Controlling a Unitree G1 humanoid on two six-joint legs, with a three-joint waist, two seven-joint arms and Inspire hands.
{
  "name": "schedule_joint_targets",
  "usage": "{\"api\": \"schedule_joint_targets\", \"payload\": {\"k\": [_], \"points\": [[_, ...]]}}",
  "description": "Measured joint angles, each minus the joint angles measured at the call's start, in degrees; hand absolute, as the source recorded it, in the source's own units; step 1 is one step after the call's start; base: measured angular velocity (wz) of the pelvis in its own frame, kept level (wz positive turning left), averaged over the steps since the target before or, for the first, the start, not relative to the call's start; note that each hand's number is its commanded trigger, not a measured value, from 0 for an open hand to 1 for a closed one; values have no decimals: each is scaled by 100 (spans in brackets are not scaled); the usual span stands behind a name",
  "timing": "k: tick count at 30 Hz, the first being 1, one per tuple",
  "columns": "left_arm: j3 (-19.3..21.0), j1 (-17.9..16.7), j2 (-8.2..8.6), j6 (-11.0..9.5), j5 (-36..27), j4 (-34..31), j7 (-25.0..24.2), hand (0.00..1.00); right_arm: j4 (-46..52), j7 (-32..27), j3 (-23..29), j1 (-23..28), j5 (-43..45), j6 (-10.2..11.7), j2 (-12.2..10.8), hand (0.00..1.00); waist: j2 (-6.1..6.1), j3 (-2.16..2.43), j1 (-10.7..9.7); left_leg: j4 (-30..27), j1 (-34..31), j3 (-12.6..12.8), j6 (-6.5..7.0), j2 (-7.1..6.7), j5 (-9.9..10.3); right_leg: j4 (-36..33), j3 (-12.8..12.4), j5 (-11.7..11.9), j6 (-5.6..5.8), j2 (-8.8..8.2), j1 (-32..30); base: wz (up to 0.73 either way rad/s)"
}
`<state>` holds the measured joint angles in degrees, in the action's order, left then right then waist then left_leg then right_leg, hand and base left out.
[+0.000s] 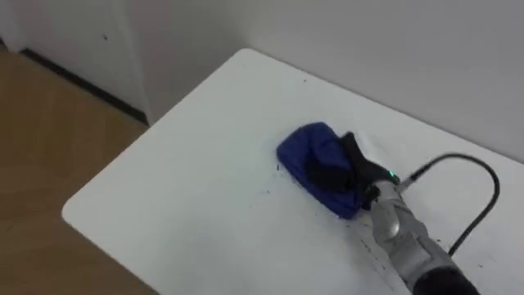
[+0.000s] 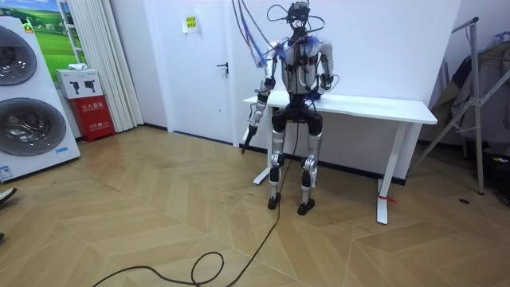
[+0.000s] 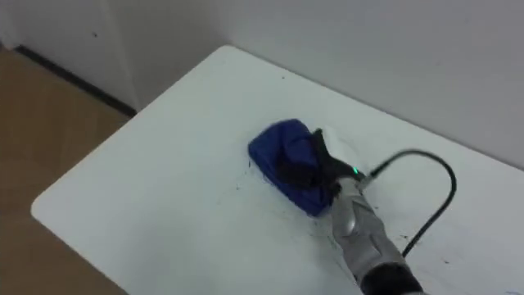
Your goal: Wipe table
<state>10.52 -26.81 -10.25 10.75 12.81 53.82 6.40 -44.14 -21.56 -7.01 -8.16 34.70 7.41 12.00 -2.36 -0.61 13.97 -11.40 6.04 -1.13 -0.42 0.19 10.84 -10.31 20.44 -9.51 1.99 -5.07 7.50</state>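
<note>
Fingers (image 1: 325,173) of right hand (image 1: 360,174) curled over bunched blue cloth (image 1: 307,152), pressing it on white table (image 1: 188,172).

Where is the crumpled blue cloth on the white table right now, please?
In the left eye view, the crumpled blue cloth lies right of centre on the white table, nearer its far edge, with the robot's right hand resting on it.

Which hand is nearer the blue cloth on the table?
Right. The right hand rests on the blue cloth on the white table; the left hand hangs at the robot's side, below the tabletop.
</note>
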Motion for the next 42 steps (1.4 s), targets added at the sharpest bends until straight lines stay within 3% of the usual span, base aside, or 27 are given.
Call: {"api": "schedule_joint_targets", "payload": {"k": [2, 4, 5, 6, 7, 9, 10, 11, 13, 16, 18, 20, 21, 22, 23, 24, 25, 26, 27, 28, 30, 32, 34, 37, 39, 41, 42], "points": [[152, 212, -73, -103, 165, -38, -23, 0, -1, -473, 401, 498, -291, 98, 227, 100, 3, 13, -253, -59, -21, 357, 58, -1, 23, -256, -47, -58, 35, -110, -108, -12], [344, 378, -161, -192, 316, -360, -26, 0, -42, -852, 754, 976, -602, 137, 442, 100, -2, 62, -499, -203, -98, 732, 207, 57, 115, -516, -179, -87, 66, -180, -294, -31], [512, 467, -233, -320, 353, -528, 0, 0, -103, -979, 965, 1246, -799, 142, 537, 100, -12, 109, -603, -261, -189, 986, 259, 139, 190, -599, -194, -66, 68, -185, -401, -63], [568, 573, -312, -465, 350, -641, 85, 0, -213, -1072, 1140, 1438, -1017, 141, 596, 100, -3, 164, -645, -334, -262, 1220, 277, 274, 258, -853, -162, -96, 146, -234, -506, -69], [587, 602, -357, -537, 352, -677, 102, 0, -273, -1100, 1230, 1507, -1095, 140, 614, 100, 11, 172, -666, -413, -280, 1298, 272, 337, 300, -1104, -73, -153, 187, -337, -569, -70], [568, 636, -483, -790, 348, -801, 164, 0, -470, -1209, 1473, 1802, -1314, 119, 639, 100, 39, 187, -826, -794, -401, 1442, 205, 635, 490, -1671, 43, -301, 287, -924, -610, -55], [567, 649, -501, -833, 352, -820, 171, 0, -460, -1213, 1489, 1857, -1318, 111, 629, 100, 39, 186, -823, -916, -476, 1458, 164, 724, 536, -1659, 4, -292, 304, -1045, -629, -56], [516, 700, -524, -844, 350, -817, 166, 0, -419, -1214, 1478, 1881, -1320, 79, 608, 100, 24, 178, -809, -1164, -683, 1460, 83, 908, 623, -1542, -10, -246, 374, -1263, -693, -53], [348, 799, -516, -890, 335, -812, 131, 0, -227, -1146, 1443, 1874, -1313, -101, 476, 100, 23, 179, -728, -1600, -1079, 1398, -86, 1351, 729, -911, -179, -47, 491, -1388, -743, -31], [99, 889, -530, -954, 238, -755, 53, 0, 20, -1030, 1327, 1741, -1280, -311, 250, 100, -3, 163, -645, -1986, -1332, 1246, -314, 1750, 819, -632, -272, 205, 493, -1425, -764, -6], [-26, 960, -572, -957, 210, -529, -59, 0, 215, -712, 1025, 1519, -1143, -483, 205, 100, -78, 143, -494, -2185, -1324, 1207, -613, 2123, 848, -670, -306, 421, 478, -1423, -806, -25], [-83, 972, -586, -966, 103, -432, -115, 0, 403, -443, 776, 1233, -850, -577, 202, 100, -100, 130, -293, -2161, -1252, 1267, -874, 2417, 745, -792, -303, 558, 450, -1272, -912, -38], [-68, 936, -578, -993, 102, -427, -166, 0, 515, -281, 599, 960, -535, -611, 203, 100, -102, 123, -193, -2093, -1223, 1303, -1086, 2605, 624, -914, -202, 565, 429, -1124, -1009, -36], [-84, 925, -584, -1001, 84, -432, -184, 0, 604, -193, 521, 814, -328, -599, 197, 100, -105, 116, -175, -2058, -1239, 1301, -1178, 2666, 560, -1062, -61, 516, 430, -1035, -1068, -34], [-197, 903, -591, -997, 12, -404, -200, 0, 835, -3, 292, 537, -8, -586, 219, 100, -80, 83, -133, -2009, -1284, 1217, -1267, 2760, 471, -1462, 175, 271, 695, -957, -1206, -16], [-382, 856, -522, -981, 18, -463, -210, 0, 955, 125, 109, 321, 174, -571, 227, 100, 14, 30, -79, -1919, -1340, 883, -988, 2793, 401, -1812, 332, -144, 465, -860, -1403, 0], [-488, 835, -490, -979, 23, -524, -230, 0, 1022, 177, 29, 261, 191, -574, 231, 100, 54, 23, -124, -1950, -1454, 831, -875, 2739, 389, -1854, 402, -249, 415, -809, -1448, 45], [-687, 839, -439, -987, 22, -641, -282, 0, 1155, 228, -68, 221, 169, -588, 267, 100, 63, -14, -184, -2143, -1673, 873, -800, 2349, 374, -1845, 519, -351, 336, -783, -1470, 64], [-753, 831, -428, -986, 30, -705, -331, 0, 1167, 290, -108, 124, 140, -568, 278, 100, 2, -31, -188, -2240, -1768, 880, -691, 1855, 436, -1815, 515, -408, 246, -794, -1533, 53], [-752, 820, -420, -982, 30, -715, -348, 0, 1171, 339, -123, 69, 140, -548, 279, 100, -18, -29, -191, -2237, -1777, 906, -650, 1606, 462, -1768, 538, -413, 204, -786, -1521, 36], [-749, 666, -364, -940, 22, -860, -371, 0, 1075, 396, -104, 84, 0, -335, 320, 100, 102, -34, -296, -2006, -1668, 988, -310, 823, 567, -1322, 754, -293, 76, -613, -1230, 38], [-698, 451, -367, -939, 20, -896, -365, 0, 894, 233, -68, 260, -162, -78, 326, 100, 185, -16, -329, -1466, -1305, 984, -103, 620, 419, -1005, 844, -204, 114, -517, -992, 22], [-518, 261, -347, -942, 28, -891, -362, 0, 712, -8, 146, 492, -215, 98, 443, 100, 139, 14, -394, -965, -992, 951, -116, 493, 224, -783, 864, -174, 128, -475, -794, 22], [211, 118, -202, -949, 23, -612, -286, 0, 78, -487, 1065, 864, -410, 348, 700, 100, 107, 90, -565, -405, -625, 860, -119, 376, 75, -442, 970, -113, 158, -440, -393, 31], [688, 58, -213, -939, 15, -603, -184, 0, -285, -713, 1637, 1290, -917, 358, 933, 100, -33, 185, -731, -258, -525, 700, -122, 307, 65, -324, 1149, -105, 170, -431, -180, 39], [922, 119, -230, -944, 32, -635, -135, 0, -545, -785, 1925, 1504, -1309, 358, 994, 100, -146, 211, -778, -219, -463, 646, -130, 290, 58, -277, 1115, -102, 176, -410, -80, 24], [963, 128, -260, -957, 29, -648, -86, 0, -748, -778, 2046, 1558, -1478, 353, 993, 100, -247, 187, -811, -224, -422, 607, -130, 289, 58, -241, 1098, -97, 181, -391, 2, 18]]}}
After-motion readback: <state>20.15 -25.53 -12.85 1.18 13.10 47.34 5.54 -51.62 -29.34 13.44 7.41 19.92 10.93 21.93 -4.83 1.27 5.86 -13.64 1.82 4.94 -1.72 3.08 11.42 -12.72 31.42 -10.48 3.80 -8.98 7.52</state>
